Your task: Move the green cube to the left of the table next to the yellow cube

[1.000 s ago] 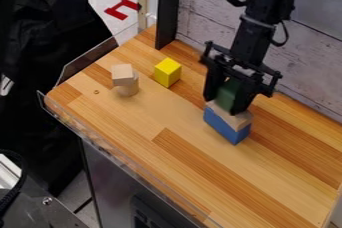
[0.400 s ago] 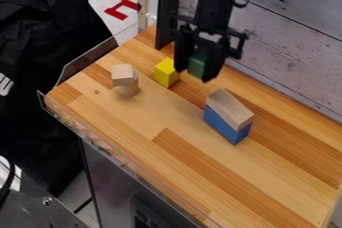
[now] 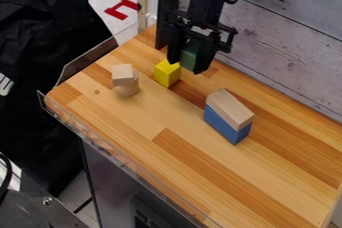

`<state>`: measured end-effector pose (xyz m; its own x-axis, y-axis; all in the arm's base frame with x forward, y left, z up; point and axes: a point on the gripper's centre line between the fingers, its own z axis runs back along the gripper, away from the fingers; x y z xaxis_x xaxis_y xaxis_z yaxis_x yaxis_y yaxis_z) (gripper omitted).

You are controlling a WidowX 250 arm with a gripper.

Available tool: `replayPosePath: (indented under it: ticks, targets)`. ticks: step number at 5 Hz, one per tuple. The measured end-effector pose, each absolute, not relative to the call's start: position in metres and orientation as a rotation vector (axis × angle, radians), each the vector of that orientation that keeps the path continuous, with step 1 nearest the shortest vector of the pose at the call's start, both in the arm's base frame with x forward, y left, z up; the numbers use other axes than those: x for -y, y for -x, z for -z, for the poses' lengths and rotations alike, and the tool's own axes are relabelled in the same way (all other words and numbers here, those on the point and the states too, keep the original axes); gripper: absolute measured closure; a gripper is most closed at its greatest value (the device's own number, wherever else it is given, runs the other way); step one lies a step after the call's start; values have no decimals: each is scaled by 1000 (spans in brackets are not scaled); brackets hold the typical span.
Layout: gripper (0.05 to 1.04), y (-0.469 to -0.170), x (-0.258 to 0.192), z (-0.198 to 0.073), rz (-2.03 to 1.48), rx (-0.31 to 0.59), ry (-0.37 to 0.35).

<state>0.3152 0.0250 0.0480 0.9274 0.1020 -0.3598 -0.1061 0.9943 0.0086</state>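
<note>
The black gripper (image 3: 186,67) hangs over the back of the wooden table, just to the right of and behind the yellow cube. It is shut on the green cube (image 3: 190,58), which sits between its two fingers. The green cube is clear of the table. The yellow cube (image 3: 167,73) stands on the table (image 3: 150,114), its top corner close beside the gripper's left finger.
Left of the yellow cube, a pale wooden block (image 3: 123,74) rests on a round wooden piece (image 3: 128,88). To the right, a wooden wedge (image 3: 230,108) lies on a blue block (image 3: 226,126). A plank wall (image 3: 287,57) runs behind the table.
The gripper has moved left and back with the green cube, away from the wooden wedge and blue block to beside the yellow cube. The other blocks have stayed in place.
</note>
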Motion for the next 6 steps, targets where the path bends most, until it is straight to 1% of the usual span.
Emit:
replayPosePath:
  ticks: [3, 5, 6]
  targets:
    - [509, -304, -13, -36, -66, -410, 6]
    - [509, -296, -12, -10, -59, -485, 11]
    - [509, -299, -15, -10, -67, -475, 13]
